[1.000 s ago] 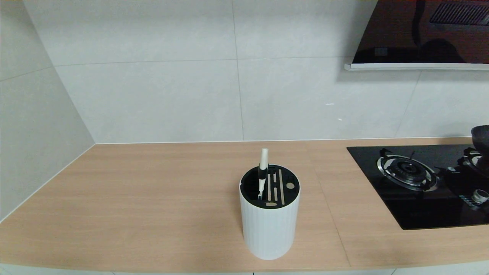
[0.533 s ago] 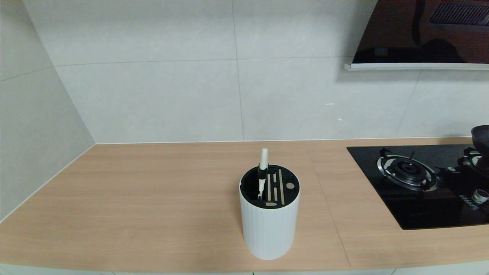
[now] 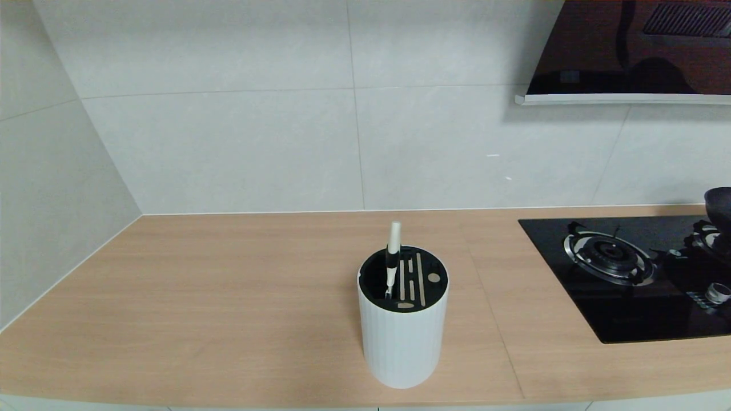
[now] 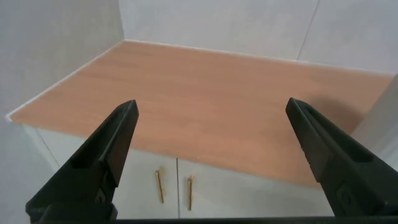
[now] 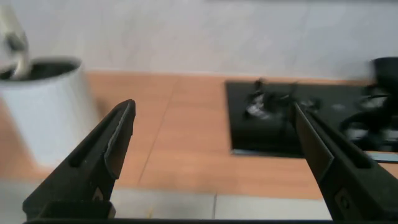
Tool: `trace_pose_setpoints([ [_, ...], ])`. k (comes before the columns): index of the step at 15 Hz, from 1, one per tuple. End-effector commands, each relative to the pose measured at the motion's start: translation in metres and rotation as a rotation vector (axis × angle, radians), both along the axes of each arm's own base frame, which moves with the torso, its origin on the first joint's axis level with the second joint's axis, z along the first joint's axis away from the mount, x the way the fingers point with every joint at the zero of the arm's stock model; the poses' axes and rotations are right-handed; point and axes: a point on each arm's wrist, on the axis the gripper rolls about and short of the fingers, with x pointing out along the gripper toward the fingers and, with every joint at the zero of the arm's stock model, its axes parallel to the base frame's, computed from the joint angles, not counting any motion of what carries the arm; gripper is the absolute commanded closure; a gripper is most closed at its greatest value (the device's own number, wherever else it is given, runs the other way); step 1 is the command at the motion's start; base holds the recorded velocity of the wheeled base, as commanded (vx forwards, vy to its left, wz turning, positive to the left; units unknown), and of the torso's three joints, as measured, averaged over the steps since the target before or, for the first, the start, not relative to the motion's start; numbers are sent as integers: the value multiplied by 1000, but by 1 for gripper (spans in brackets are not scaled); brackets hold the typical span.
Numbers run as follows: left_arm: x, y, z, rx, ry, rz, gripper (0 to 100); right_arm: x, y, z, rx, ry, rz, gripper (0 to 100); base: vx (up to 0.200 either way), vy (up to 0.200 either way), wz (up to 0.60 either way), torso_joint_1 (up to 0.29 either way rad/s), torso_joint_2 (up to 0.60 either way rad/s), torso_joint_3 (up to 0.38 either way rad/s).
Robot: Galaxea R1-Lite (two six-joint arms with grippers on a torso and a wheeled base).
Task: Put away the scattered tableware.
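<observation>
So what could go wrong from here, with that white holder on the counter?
1. The holder stands close to the counter's front edge, and the open right gripper sits just off that edge near it. A careless reach could knock it over or off.
2. The utensil sticks up well above the holder's rim, so an arm passing low overhead might catch it.

One white holder (image 3: pixel 403 342), one utensil (image 3: pixel 393 245), one gas hob (image 3: pixel 628 311), one hood (image 3: pixel 628 51).
</observation>
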Motion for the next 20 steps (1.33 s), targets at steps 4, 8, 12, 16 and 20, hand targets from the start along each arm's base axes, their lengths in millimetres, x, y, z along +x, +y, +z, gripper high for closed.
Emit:
trace_pose_setpoints([
  [4,2,-2,-9,46,55,-96,0,1,0,-9,-13,73,10,0,0,0,0,0,0,0],
  [8,3,-3,-10,68,73,-157,0,1,0,-9,-54,70,8,0,0,0,0,0,0,0],
  [12,2,-3,-10,44,62,-151,0,2,-2,-14,-15,121,-99,0,0,0,0,0,0,0],
  [16,2,-3,-10,44,62,-150,0,2,-2,-14,0,118,-72,0,0,0,0,0,0,0],
  [20,2,-3,-10,44,62,-151,0,2,-2,-14,0,118,-72,0,0,0,0,0,0,0],
])
